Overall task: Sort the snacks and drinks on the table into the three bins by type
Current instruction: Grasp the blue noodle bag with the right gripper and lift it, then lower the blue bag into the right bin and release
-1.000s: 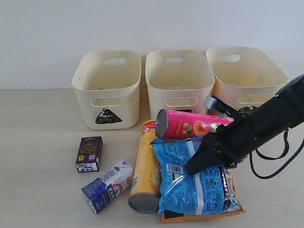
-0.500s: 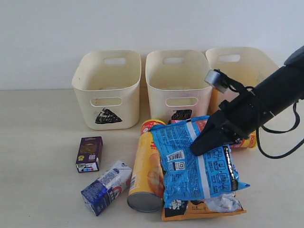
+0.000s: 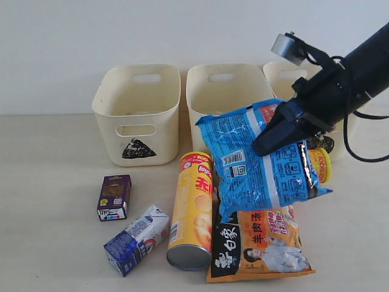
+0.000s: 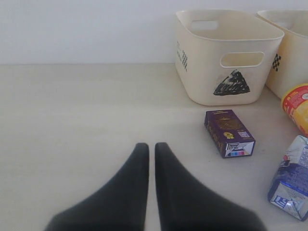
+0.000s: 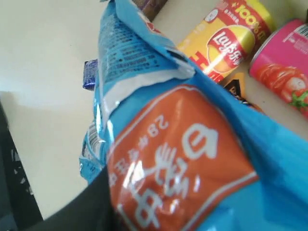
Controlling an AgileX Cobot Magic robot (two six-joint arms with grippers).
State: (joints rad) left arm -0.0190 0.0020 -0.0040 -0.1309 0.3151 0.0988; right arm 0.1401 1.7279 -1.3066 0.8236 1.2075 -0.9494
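My right gripper (image 3: 268,143) is shut on the blue crinkly bag (image 3: 261,159) and holds it in the air in front of the middle bin (image 3: 228,91) and right bin (image 3: 285,76). The right wrist view is filled by the bag (image 5: 183,163). Below it the orange bag (image 3: 258,246) lies flat beside the lying yellow can (image 3: 192,210). The pink can (image 5: 284,67) is mostly hidden behind the bag in the exterior view. The purple carton (image 3: 114,196) and the blue-and-white carton (image 3: 137,239) lie left of the yellow can. My left gripper (image 4: 151,147) is shut and empty over bare table.
The triangle-marked bin (image 3: 138,115) stands at the back left, with the purple carton (image 4: 228,132) in front of it. The right arm and its cable cross in front of the right bin. A plain wall runs behind the bins.
My right gripper has lifted the blue bag off the pile, up and toward the bins. The orange bag under it now shows. The left gripper has stayed put.
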